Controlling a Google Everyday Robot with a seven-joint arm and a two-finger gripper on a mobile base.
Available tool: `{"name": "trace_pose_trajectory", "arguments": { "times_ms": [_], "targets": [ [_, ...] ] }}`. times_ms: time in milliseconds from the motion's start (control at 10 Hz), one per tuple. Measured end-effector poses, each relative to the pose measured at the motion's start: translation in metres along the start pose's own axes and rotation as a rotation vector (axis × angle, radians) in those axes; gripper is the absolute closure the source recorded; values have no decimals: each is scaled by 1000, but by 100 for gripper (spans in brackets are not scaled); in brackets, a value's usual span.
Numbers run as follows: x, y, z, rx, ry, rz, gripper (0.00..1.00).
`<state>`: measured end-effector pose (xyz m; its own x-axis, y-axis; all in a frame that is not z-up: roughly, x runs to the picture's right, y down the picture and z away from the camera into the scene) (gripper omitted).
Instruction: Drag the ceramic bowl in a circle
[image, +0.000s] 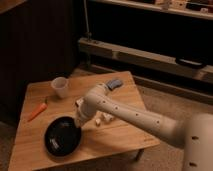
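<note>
Over a pale, square wooden surface (120, 135), a smooth white tubular arm (130, 116) bends down from the right to a wide, glossy black ceramic bowl (61, 137) at front-left, beyond it a small translucent white cup (59, 87) and slim orange carrot (37, 111), the hand (80, 120) at the bowl's right rim, its opening impossible to tell.

The white gripper (79, 121) is hovering at the glossy black bowl's (61, 137) rim, while a white cup (60, 86), an orange carrot (37, 112) and a grey-blue block (114, 83) are sitting on the tan table (114, 138).
</note>
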<state>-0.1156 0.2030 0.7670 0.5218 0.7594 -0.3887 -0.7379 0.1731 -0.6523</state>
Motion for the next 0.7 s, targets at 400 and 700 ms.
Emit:
{"name": "trace_pose_trajectory", "arguments": {
  "times_ms": [400, 700],
  "targets": [
    [39, 30, 27, -13, 134, -107, 100],
    [18, 82, 61, -27, 210, -228, 100]
  ]
}}
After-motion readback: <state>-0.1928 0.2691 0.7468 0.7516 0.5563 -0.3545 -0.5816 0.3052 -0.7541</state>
